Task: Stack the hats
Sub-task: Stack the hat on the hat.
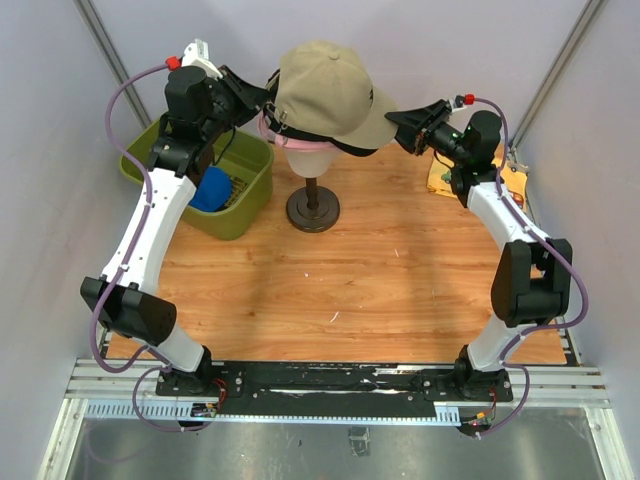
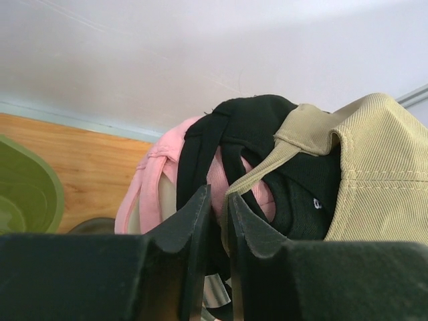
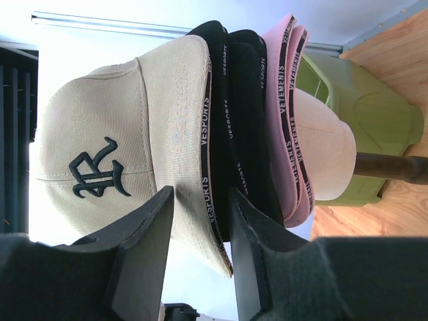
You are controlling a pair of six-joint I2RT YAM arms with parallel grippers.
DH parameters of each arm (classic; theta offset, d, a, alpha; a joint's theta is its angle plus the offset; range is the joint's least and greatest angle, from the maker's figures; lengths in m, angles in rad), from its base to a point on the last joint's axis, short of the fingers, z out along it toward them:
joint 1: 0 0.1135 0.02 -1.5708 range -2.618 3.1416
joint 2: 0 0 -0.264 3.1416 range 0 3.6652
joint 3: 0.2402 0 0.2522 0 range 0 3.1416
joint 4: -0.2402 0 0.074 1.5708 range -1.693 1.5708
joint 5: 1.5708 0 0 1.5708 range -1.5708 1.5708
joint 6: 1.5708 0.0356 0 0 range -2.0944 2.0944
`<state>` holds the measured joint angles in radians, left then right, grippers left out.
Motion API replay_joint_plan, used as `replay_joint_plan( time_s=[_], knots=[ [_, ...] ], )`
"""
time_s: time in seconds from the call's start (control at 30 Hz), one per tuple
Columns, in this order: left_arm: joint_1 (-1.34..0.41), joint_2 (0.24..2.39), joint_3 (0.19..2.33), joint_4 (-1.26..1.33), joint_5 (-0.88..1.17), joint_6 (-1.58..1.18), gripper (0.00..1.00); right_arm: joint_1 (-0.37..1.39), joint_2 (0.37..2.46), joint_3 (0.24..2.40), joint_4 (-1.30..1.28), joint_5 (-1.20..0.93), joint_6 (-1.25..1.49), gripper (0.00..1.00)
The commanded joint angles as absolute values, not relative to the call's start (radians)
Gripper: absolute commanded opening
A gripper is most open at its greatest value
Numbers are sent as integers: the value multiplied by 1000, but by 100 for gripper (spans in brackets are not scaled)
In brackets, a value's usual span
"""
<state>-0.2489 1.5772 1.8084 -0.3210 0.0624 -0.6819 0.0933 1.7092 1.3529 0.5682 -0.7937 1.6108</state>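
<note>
A beige hat (image 1: 325,85) tops a stack on the cream mannequin head (image 1: 308,158), over two black hats (image 3: 234,100) and two pink hats (image 3: 287,80). My left gripper (image 1: 262,103) is at the back of the stack. In the left wrist view it (image 2: 219,194) is shut, with the beige hat's (image 2: 381,167) back strap running between the tips. My right gripper (image 1: 392,118) is at the brim. In the right wrist view it (image 3: 200,194) is open astride the beige hat's (image 3: 120,120) brim edge. A bright blue hat (image 1: 210,188) lies in the bin.
The olive-green bin (image 1: 240,190) stands at the back left beside the head's dark stand (image 1: 313,208). A yellow-orange board (image 1: 440,178) lies at the back right under my right arm. Grey walls close in the back and sides.
</note>
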Motion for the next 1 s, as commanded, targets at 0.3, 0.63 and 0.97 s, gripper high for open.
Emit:
replay_joint_plan(
  time_s=[0.3, 0.63, 0.97],
  knots=[
    [-229, 1590, 1782, -471, 20, -692, 42, 95, 1697, 1318, 469, -788, 1556, 42],
    [-219, 1582, 1827, -437, 21, -725, 47, 83, 1681, 1319, 469, -790, 1554, 43],
    [-204, 1565, 1840, -395, 31, -760, 51, 68, 1664, 1334, 480, -784, 1558, 46]
  ],
)
